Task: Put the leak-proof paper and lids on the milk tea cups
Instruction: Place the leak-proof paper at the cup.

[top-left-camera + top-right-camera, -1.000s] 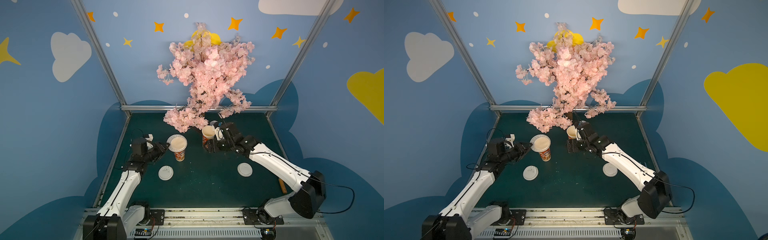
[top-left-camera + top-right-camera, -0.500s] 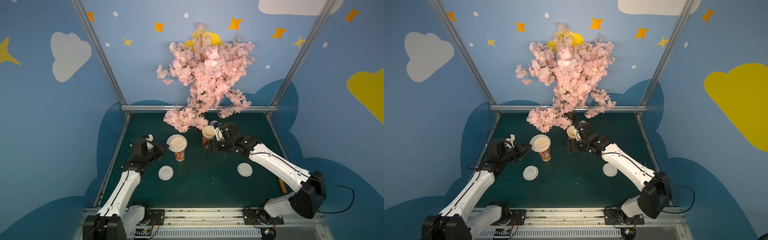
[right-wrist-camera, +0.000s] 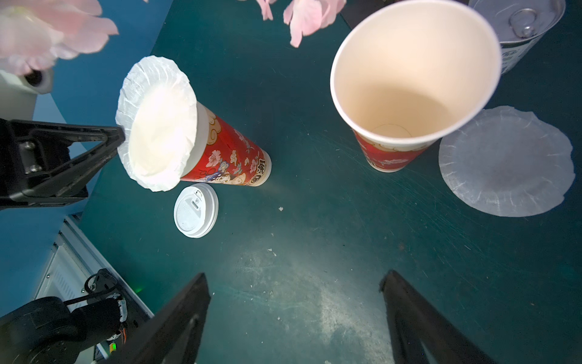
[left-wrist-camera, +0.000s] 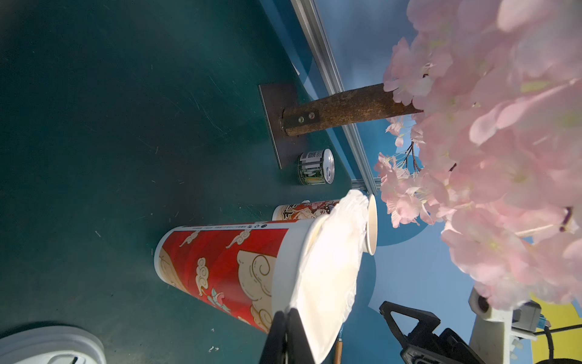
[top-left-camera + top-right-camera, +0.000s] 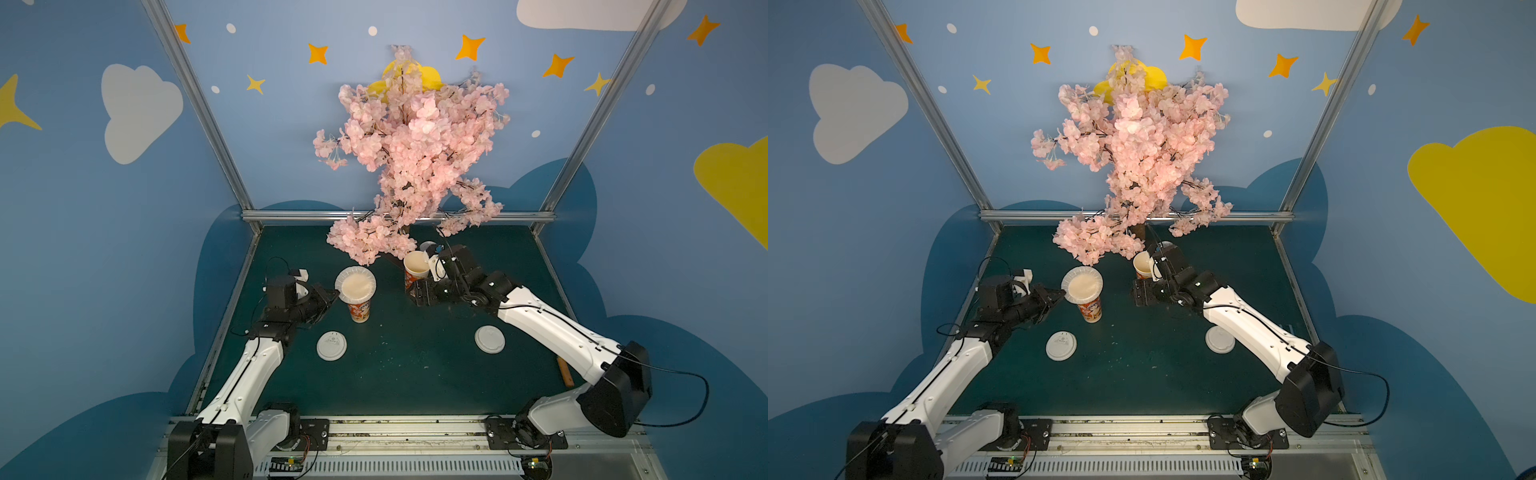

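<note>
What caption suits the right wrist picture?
Left hand pinches paper on one cup; other cup stands uncovered, spare paper beside it.

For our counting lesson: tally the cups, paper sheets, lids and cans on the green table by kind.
Tall red-patterned paper cups: 2
Thin round crinkled white paper sheets: 2
Smooth white plastic lids: 2
Small metal can: 1
Total: 7

Both arms wear smooth white shells on their long links, the left arm (image 5: 253,374) at 7 o'clock in a top view and the right arm (image 5: 552,328) at 4 o'clock, with black housings at every joint. A thin black cable (image 5: 706,390) loops from the right arm's bulky black shoulder (image 5: 615,399). The left gripper (image 3: 121,135) has black triangular fingers with open cut-outs and two small screws; the right gripper (image 3: 296,275) has black tapered fingers. Black base plates (image 5: 309,430) carry both arms.
</note>
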Motion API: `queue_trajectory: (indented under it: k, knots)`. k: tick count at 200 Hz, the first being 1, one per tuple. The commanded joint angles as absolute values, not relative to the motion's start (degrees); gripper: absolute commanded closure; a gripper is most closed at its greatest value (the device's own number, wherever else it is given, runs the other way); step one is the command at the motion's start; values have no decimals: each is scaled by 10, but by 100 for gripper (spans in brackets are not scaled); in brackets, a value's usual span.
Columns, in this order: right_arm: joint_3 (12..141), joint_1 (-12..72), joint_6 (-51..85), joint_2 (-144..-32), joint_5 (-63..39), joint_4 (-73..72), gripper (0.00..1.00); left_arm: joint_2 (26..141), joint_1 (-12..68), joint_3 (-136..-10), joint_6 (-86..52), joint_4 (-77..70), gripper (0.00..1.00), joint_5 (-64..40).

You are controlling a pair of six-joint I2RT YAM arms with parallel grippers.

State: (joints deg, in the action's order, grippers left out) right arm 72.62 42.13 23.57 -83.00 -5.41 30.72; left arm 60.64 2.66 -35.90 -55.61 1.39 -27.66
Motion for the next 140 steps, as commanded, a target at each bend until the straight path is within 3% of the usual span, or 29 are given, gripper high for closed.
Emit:
queue_trajectory:
  k: [1, 35, 59, 93, 140]
  knots:
    - [721, 425, 239, -824, -52, 303, 13, 609, 28, -371, -555, -1, 93, -283]
    - [719, 426, 242, -824, -53, 302, 14, 607, 32, -374, -558, -4, 91, -285]
    - [719, 426, 243, -824, -54, 302, 14, 601, 32, -377, -554, 5, 78, -283]
    - [719, 426, 243, -817, -52, 304, 14, 571, 27, -401, -514, 86, 46, -247]
    - [713, 428, 242, -809, -58, 300, 14, 489, 19, -431, -445, 300, 11, -92]
